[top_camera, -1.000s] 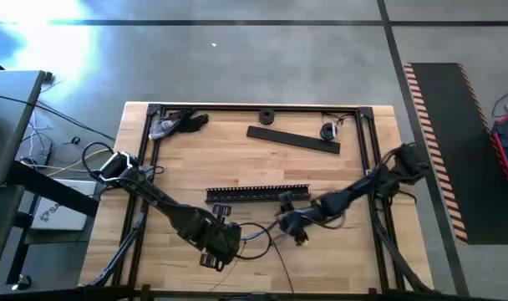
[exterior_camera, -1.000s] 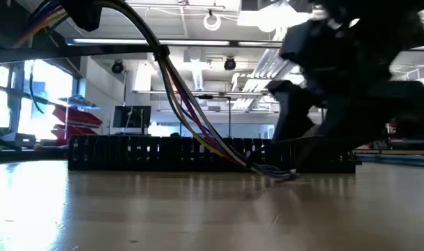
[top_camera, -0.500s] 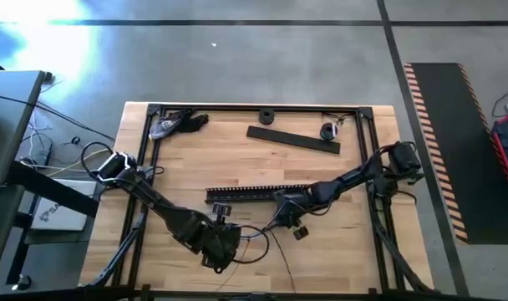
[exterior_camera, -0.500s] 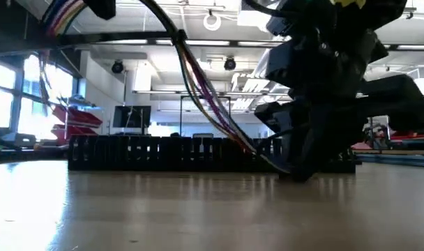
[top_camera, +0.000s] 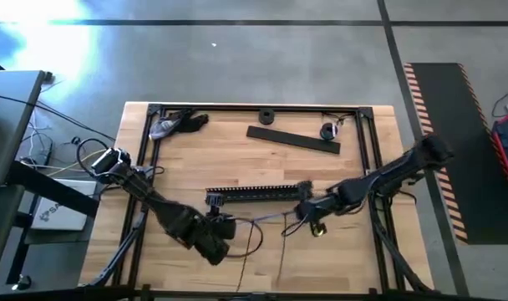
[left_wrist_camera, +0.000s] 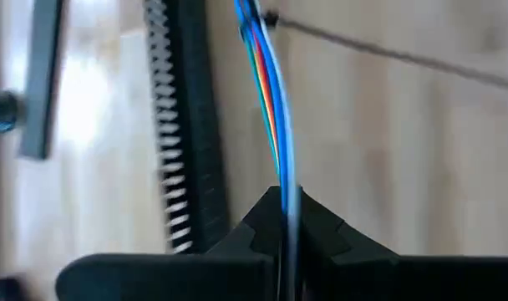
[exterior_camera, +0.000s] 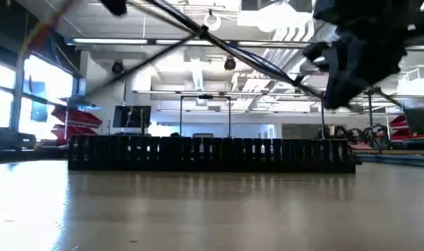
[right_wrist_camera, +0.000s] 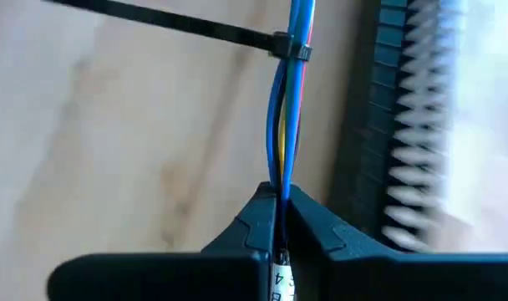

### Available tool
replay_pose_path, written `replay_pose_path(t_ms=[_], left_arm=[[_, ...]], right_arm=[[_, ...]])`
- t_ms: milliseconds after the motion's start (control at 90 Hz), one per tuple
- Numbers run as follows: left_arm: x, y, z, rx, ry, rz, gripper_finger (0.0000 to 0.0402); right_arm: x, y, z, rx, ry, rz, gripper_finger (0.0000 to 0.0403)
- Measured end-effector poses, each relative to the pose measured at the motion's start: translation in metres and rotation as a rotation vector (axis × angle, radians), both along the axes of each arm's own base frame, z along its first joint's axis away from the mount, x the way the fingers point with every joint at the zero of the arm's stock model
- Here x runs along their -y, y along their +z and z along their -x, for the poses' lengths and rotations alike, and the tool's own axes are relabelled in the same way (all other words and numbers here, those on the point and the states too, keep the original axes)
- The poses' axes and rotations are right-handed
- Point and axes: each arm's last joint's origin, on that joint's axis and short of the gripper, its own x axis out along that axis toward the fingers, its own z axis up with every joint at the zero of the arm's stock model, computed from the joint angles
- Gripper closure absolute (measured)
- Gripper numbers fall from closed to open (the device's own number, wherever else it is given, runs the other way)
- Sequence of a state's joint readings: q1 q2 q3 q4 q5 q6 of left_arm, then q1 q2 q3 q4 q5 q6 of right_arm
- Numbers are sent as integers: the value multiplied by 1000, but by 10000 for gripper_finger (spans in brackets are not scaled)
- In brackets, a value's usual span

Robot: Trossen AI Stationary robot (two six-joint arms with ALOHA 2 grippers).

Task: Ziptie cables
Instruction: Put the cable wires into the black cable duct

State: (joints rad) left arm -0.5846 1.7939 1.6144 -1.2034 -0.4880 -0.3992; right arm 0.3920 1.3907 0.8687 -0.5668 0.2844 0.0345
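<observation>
The cables (top_camera: 262, 219), a thin bundle of blue, red, green and yellow wires, stretch between my two grippers above the table's near middle. A black zip tie (right_wrist_camera: 289, 46) wraps the bundle (left_wrist_camera: 271, 18), its thin tail (right_wrist_camera: 154, 18) sticking out sideways. My left gripper (top_camera: 216, 232) is shut on the bundle's left end. My right gripper (top_camera: 308, 213) is shut on its right end. In the low view the cables (exterior_camera: 254, 59) run as a straight slanting line, clear of the table, to my right gripper (exterior_camera: 358, 63). My left gripper pinches the bundle (left_wrist_camera: 286, 196) between its two fingers, which lie along the wires. The bundle runs straight out from the fingertips, taut and clear of the table. My right gripper pinches the bundle's other end (right_wrist_camera: 281, 191) the same way, with the zip tie a short way beyond its fingertips. The wires leave it straight and taut.
A long black slotted strip (top_camera: 258, 193) lies on the table just beyond the cables (exterior_camera: 212, 153). A flat black bar (top_camera: 292, 140), a black ring (top_camera: 266, 116), a small round part (top_camera: 327, 130) and a grey-black object (top_camera: 175, 124) lie at the far side. A black frame (top_camera: 367, 146) borders the table.
My right gripper has gone up and toward the table's right edge with its end of the cables. The bundle, whose lower end lay on the table before, is now lifted clear and drawn taut between the two grippers.
</observation>
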Motion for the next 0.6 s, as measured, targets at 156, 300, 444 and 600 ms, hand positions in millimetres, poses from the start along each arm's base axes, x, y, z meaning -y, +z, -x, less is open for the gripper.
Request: replay_pose_path(t_ms=[156, 300, 444, 600], left_arm=[[-17, -17, -3, -80, -1, -43, 401], [-31, -35, -1, -166, 16, -77, 401], [-42, -55, 4, -241, 21, -111, 401], [-54, -76, 9, -325, 28, -97, 401]], right_arm=[[20, 11, 1, 36, -69, -1, 403], [32, 6, -8, 27, -108, -22, 403], [40, -7, -19, -7, -136, -41, 403], [45, -23, -32, -23, -154, -54, 403]])
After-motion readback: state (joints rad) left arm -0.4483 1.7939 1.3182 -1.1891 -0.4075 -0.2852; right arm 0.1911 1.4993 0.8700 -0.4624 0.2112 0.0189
